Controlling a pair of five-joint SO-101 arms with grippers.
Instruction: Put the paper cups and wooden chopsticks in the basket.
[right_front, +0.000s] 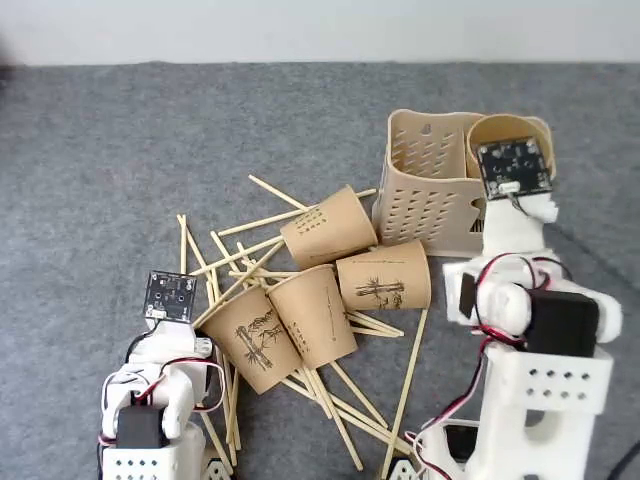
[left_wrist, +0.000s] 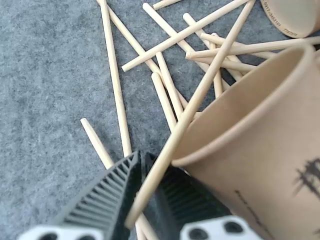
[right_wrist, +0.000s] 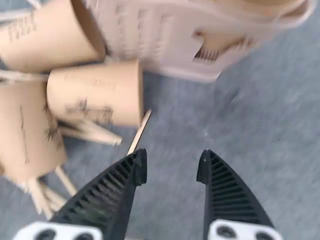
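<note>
Grey carpet (right_front: 100, 150) under a pale wall (right_front: 300, 30); left jaws clamp a chopstick (left_wrist: 199, 95), right jaws apart.

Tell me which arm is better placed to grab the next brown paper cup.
Right, probably: right gripper hangs open by the brown paper cup beside the beige plastic basket; left gripper pinches a wooden chopstick.

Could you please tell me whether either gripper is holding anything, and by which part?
The left gripper is shut on a wooden chopstick, pinching it near one end. The right gripper is open and holds nothing.
</note>
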